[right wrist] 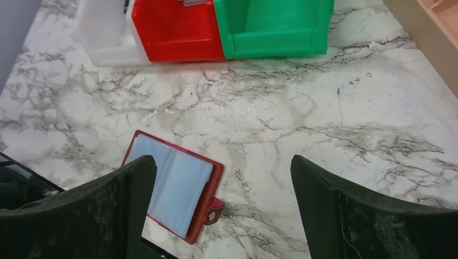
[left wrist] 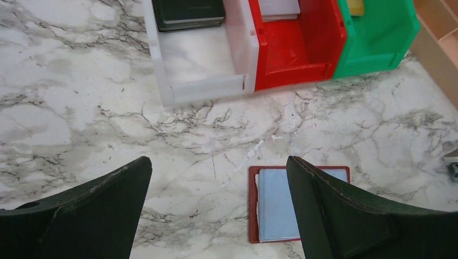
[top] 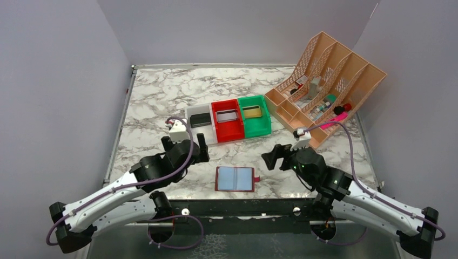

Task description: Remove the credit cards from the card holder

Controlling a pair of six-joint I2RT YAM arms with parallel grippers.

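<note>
Left fingers [left wrist: 89,216], right fingers [right wrist: 81,216] — wide, empty

One free stretch of the desk [top: 162,91] is the marble strip between the row of bins and the arms. Only the card holder [top: 235,179] lies in it, flat and open near the front edge. The left gripper [left wrist: 219,167] and right gripper [right wrist: 222,162] hang either side of it, jaws spread wide, nothing between them. Farther back the white bin [top: 208,135], red bin [top: 229,132] and green bin [top: 258,128] stand touching, a low wall across the middle. The tall slanted rack [top: 372,75] blocks the right rear corner; the left rear lies open.
</note>
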